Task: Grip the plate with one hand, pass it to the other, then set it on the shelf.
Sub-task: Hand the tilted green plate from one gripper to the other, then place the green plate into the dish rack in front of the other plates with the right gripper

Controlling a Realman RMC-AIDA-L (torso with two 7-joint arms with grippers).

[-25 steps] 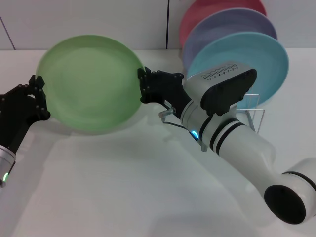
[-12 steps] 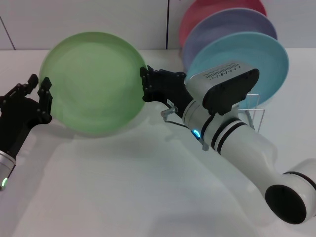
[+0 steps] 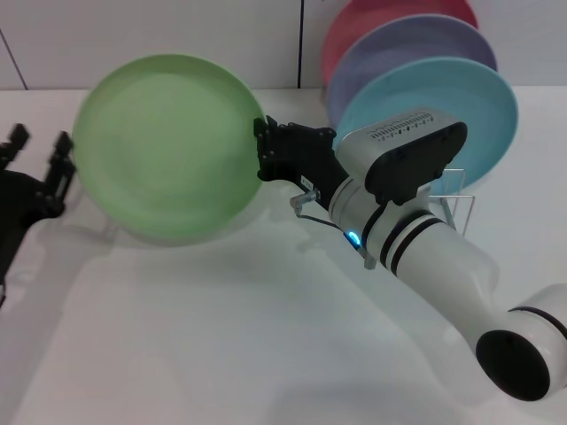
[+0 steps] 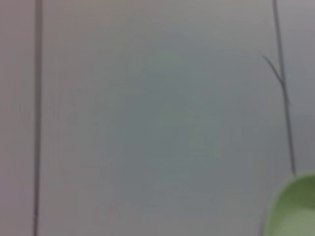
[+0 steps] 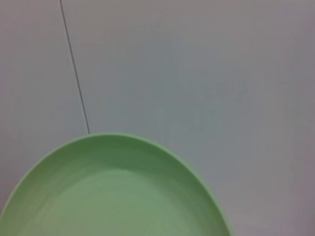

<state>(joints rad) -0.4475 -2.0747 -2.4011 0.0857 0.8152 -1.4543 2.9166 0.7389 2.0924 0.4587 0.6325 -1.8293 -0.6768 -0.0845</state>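
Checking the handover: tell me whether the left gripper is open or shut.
Open. In the head view the left gripper has its black fingers spread, clear of the large round light-green plastic plate, which the right gripper holds by its rim.

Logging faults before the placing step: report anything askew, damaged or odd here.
Nothing stands out. The right gripper holds the green plate by its rim, intact. The left gripper is open beside it. The three plates stand upright in the shelf.
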